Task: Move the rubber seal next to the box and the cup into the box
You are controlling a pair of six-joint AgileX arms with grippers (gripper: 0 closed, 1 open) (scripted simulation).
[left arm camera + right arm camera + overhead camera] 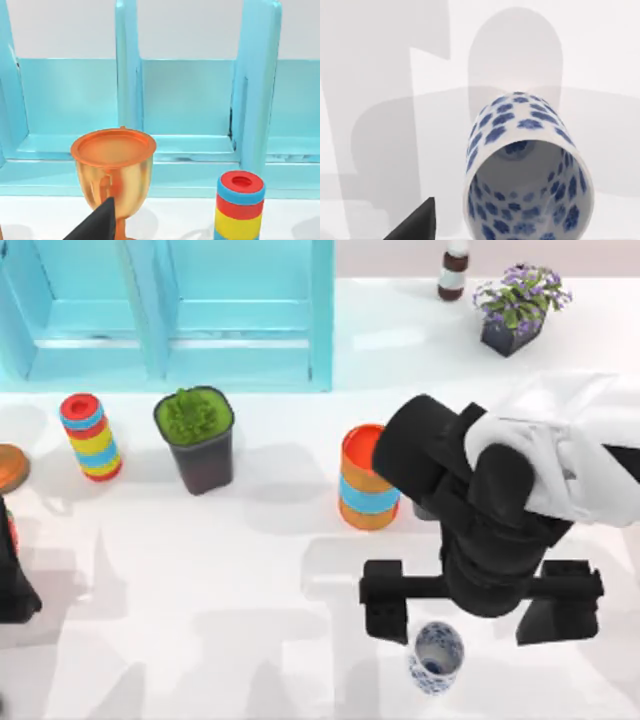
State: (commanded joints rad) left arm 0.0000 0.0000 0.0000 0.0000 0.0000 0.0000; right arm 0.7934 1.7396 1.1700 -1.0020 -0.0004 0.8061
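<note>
The cup (437,657), white with a blue pattern, stands upright near the table's front edge; its mouth also shows in the right wrist view (530,175). My right gripper (478,612) hovers just behind and above it, open, its two black fingers spread wide and nothing between them; one fingertip (417,222) shows beside the cup. The box (165,310) is the cyan open frame at the back left, also visible as the box (190,110). The rubber seal is out of view. My left gripper (15,570) is parked at the table's far left edge.
An orange cylinder with a blue band (365,480) stands just behind the right arm. A dark pot with green plant (197,437) and a striped stack (90,435) stand before the box. An orange goblet (112,167) is at far left. A purple-flower pot (515,310) is at back right.
</note>
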